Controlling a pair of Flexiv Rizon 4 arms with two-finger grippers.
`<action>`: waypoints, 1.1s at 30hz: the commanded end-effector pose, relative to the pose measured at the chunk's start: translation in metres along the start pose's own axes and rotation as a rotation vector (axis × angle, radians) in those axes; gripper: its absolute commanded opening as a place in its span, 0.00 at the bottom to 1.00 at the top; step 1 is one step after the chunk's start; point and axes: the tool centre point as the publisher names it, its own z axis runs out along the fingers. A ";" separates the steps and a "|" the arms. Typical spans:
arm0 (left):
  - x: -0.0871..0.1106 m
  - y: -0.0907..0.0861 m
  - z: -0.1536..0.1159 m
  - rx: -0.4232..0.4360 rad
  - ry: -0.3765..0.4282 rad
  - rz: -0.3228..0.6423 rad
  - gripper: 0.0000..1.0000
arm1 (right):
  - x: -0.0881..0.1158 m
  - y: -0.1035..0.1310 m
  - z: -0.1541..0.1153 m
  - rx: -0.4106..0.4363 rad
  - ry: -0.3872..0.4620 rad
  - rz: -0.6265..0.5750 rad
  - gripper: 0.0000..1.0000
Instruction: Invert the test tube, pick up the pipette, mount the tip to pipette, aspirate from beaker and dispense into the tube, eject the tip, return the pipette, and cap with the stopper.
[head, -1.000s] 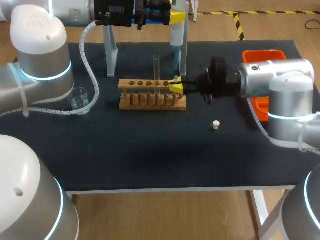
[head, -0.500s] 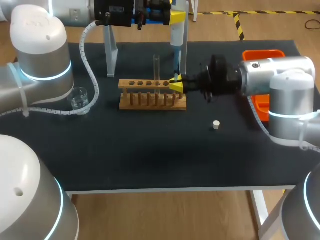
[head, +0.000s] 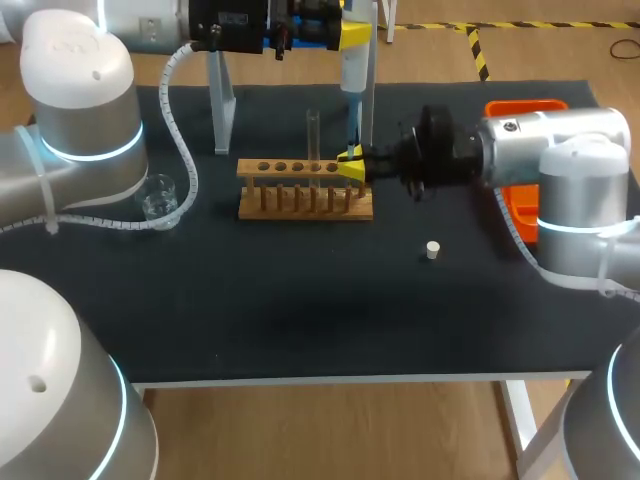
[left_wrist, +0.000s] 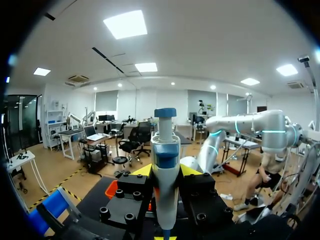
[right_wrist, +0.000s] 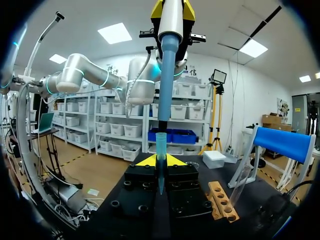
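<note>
Left gripper (left_wrist: 166, 172): you see its yellow fingers pressed on either side of the pipette (left_wrist: 165, 165), holding it upright above the far side of the table (head: 300, 300).
Right gripper (right_wrist: 160, 161): it lies level and is clamped on the blue tip (right_wrist: 160, 146), which stands upright between its fingers.
Pipette and tip: the pipette's blue shaft points straight down at the tip. Its thin end meets the tip's open mouth, but you cannot tell whether it is seated.
Test tube (head: 313, 135): it stands mouth up in a hole of the wooden rack (head: 300, 195), just beside the right gripper.
Beaker (head: 158, 196): you find it on the mat, well to the left of the rack.
Stopper (head: 432, 250): it lies alone on the mat, in front of the right arm.
Orange tray (head: 525, 108): it sits at the table's far right, partly behind the right arm.
Print: any marking on the pipette body is too small for you to read.
</note>
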 end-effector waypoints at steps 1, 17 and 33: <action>-0.001 0.000 0.000 0.001 0.001 0.000 0.00 | 0.001 0.003 0.000 0.006 0.000 -0.001 0.00; -0.001 0.000 0.000 0.001 0.001 0.000 0.00 | -0.002 0.003 -0.002 0.011 -0.007 0.003 0.00; -0.001 0.000 0.000 0.001 0.001 0.000 0.00 | -0.003 0.003 -0.003 0.013 -0.008 0.006 0.00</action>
